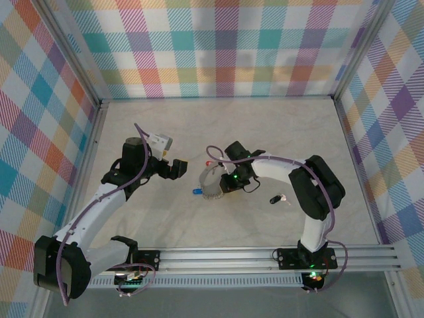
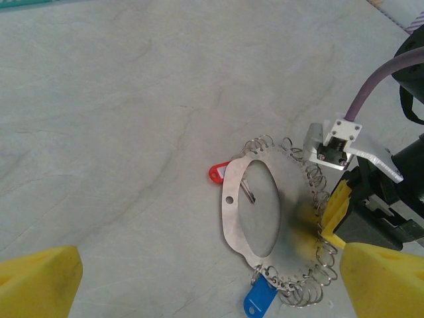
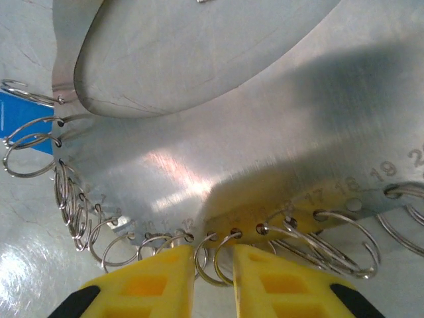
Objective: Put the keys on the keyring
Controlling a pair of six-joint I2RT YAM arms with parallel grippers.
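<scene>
Silvery keyring (image 2: 291, 218) mid-frame, red key (image 2: 216, 174) at its upper-left edge. Right gripper (image 3: 213, 268) jaws part open at its wire loops. Left gripper (image 1: 177, 169) jaws wide apart, empty. Black key (image 1: 275, 198) right of centre.

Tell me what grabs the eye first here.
A silvery oval keyring fringed with wire loops lies mid-table, a red key and blue tag at its rim. The right gripper sits at its edge; a black key lies apart to the right.
</scene>
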